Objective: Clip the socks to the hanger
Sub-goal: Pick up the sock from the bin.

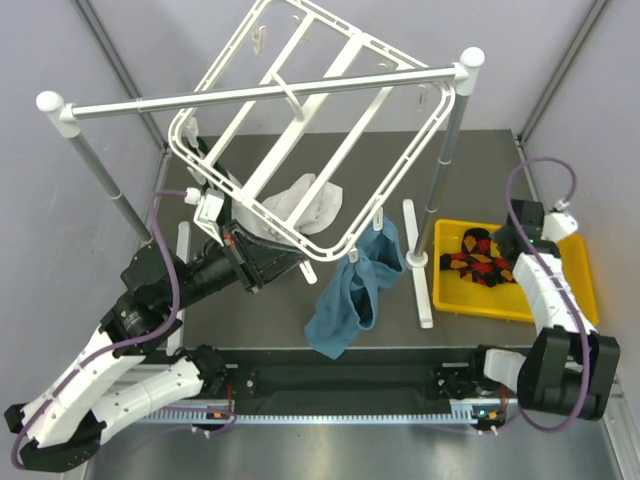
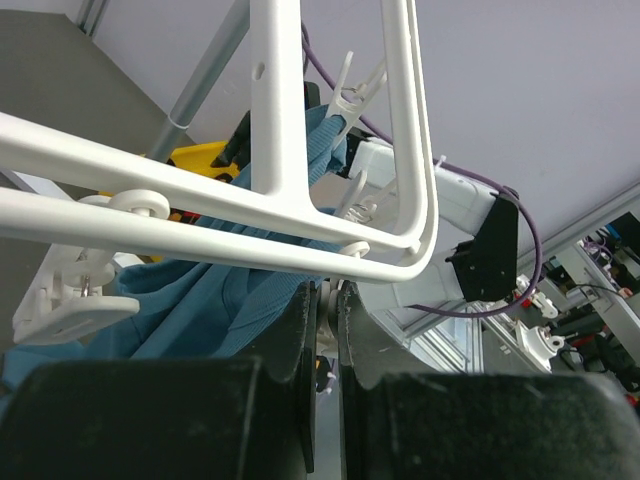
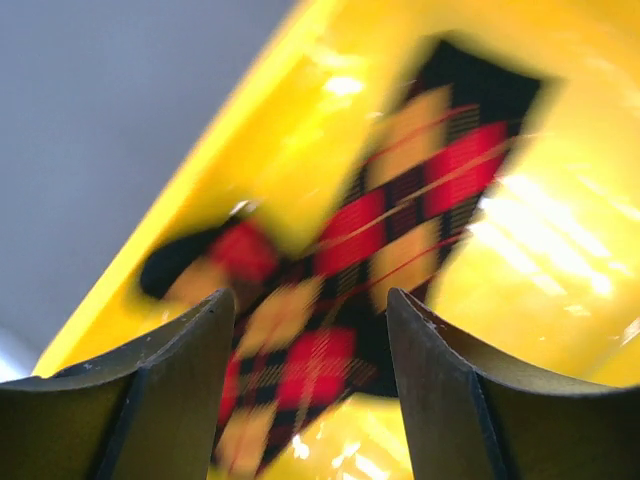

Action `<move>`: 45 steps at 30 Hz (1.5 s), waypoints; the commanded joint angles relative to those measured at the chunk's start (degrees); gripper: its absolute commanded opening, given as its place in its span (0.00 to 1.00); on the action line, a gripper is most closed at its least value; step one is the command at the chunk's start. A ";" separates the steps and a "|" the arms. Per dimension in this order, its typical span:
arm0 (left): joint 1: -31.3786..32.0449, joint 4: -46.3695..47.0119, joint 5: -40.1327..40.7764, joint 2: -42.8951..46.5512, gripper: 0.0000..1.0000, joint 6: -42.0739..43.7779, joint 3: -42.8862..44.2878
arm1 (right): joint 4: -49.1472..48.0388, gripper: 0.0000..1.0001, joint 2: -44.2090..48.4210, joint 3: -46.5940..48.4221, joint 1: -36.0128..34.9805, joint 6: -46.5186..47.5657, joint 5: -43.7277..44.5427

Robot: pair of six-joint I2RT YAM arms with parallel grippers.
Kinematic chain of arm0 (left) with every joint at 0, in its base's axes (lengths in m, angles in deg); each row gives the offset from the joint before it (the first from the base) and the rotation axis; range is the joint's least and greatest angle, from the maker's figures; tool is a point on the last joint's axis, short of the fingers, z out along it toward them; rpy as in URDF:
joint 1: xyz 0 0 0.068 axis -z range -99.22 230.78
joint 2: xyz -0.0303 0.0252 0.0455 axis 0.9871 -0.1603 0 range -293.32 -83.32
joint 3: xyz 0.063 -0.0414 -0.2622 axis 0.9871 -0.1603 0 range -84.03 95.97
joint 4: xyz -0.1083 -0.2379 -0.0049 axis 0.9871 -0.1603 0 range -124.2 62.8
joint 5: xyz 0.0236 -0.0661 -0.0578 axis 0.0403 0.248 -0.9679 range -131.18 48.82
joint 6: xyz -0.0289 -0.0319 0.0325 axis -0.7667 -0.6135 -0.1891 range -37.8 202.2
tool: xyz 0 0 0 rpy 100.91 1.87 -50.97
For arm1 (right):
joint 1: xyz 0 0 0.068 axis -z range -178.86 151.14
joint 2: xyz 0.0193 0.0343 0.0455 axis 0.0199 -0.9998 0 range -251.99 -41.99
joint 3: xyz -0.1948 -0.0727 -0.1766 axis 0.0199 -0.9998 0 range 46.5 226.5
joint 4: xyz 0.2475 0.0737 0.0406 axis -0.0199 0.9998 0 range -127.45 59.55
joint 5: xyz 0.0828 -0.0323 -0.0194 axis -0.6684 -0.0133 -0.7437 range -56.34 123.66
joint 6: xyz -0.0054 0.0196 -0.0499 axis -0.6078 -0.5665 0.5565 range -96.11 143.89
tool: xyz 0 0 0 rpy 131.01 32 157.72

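The white hanger [image 1: 285, 140] hangs tilted from the silver rail [image 1: 260, 95]. My left gripper [image 1: 295, 258] reaches up under the hanger's near corner. In the left wrist view the hanger [image 2: 275, 110] fills the top, and my left gripper [image 2: 330, 290] is shut on a thin pale piece just under the rounded corner, apparently one of its clips. The two argyle socks [image 1: 478, 258] lie in the yellow tray [image 1: 575, 290]. My right gripper [image 1: 500, 252] hovers just above them, open and empty. In the right wrist view my right gripper [image 3: 310, 295] has the blurred socks [image 3: 400, 200] between its fingers.
A teal cloth [image 1: 345, 300] hangs from a clip at the hanger's near edge, close beside my left fingers [image 2: 290, 330]. A white cloth [image 1: 310, 205] hangs behind it. The rail's two posts stand left and right, the right post between the hanger and the tray.
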 commanded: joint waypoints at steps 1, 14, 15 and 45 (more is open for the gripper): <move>-0.02 -1.60 -0.21 -0.27 0.00 0.75 1.64 | -1.50 0.60 -4.38 1.08 10.10 -5.60 1.74; 0.07 -1.86 0.57 -0.19 0.00 0.66 1.11 | -6.79 0.54 -20.64 3.71 16.37 -8.59 0.24; -0.02 -1.86 0.57 -0.27 0.00 0.66 1.29 | -7.14 0.54 -21.62 4.06 16.72 -8.50 -0.72; 0.07 -2.65 1.01 2.10 0.00 0.31 1.11 | 7.68 0.00 18.17 6.26 -1.09 20.23 -19.18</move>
